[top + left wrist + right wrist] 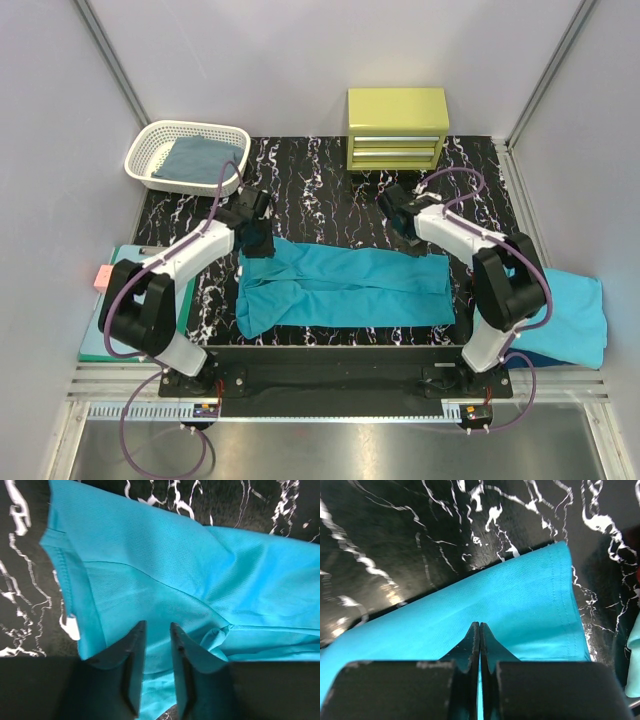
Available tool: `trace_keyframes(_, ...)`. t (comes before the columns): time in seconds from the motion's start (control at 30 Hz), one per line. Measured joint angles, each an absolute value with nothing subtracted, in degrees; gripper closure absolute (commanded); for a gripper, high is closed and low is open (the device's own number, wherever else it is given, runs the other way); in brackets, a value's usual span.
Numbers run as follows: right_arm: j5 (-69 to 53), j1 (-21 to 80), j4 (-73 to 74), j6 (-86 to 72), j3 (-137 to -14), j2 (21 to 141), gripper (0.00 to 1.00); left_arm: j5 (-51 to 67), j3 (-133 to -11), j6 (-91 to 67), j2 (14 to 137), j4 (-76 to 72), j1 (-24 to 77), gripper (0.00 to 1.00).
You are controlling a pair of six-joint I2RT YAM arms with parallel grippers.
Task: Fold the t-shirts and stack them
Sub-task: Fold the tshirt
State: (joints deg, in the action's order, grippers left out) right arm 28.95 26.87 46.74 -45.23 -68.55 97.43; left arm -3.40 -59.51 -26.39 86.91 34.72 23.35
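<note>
The teal t-shirt (pixel 345 290) lies folded into a long band across the middle of the black marbled table (pixel 330 200). My left gripper (pixel 258 240) hovers at the band's far left corner. In the left wrist view its jaws (pixel 157 625) stand a little apart over the cloth (pixel 165 565), holding nothing. My right gripper (pixel 400 222) is near the band's far right end. In the right wrist view its fingers (pixel 479 624) are pressed together above the shirt (pixel 520 605), close to the hem. A lighter turquoise shirt (pixel 570 315) lies at the right edge. A dark blue shirt (pixel 197 158) lies in the basket.
A white basket (pixel 150 150) stands at the back left. A yellow-green drawer unit (pixel 397 128) stands at the back centre. A mint-green clipboard (pixel 100 320) with a pink block (pixel 101 277) lies off the table's left edge. Walls enclose three sides.
</note>
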Motion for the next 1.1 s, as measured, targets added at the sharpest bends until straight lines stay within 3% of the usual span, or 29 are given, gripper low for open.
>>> trace_keyframes(0.93, 28.8, 23.8, 52.3, -47.8, -73.5, 109.6, 1.00, -2.7, -57.9, -25.6, 90.5, 40.6, 23.9, 0.82)
trace_keyframes(1.0, 28.4, 23.8, 52.1, -47.7, -73.5, 109.7, 0.86, -3.3, -57.1, -25.6, 89.9, 40.9, 24.0, 0.73)
trace_keyframes(1.07, 27.4, 23.9, 50.5, -46.9, -72.8, 108.8, 0.68, -3.6, -56.0, -25.7, 88.0, 41.0, 24.1, 0.58)
trace_keyframes(1.1, 26.5, 24.1, 48.5, -46.0, -71.6, 107.5, 0.66, -3.7, -55.4, -25.8, 86.2, 40.9, 24.1, 0.55)
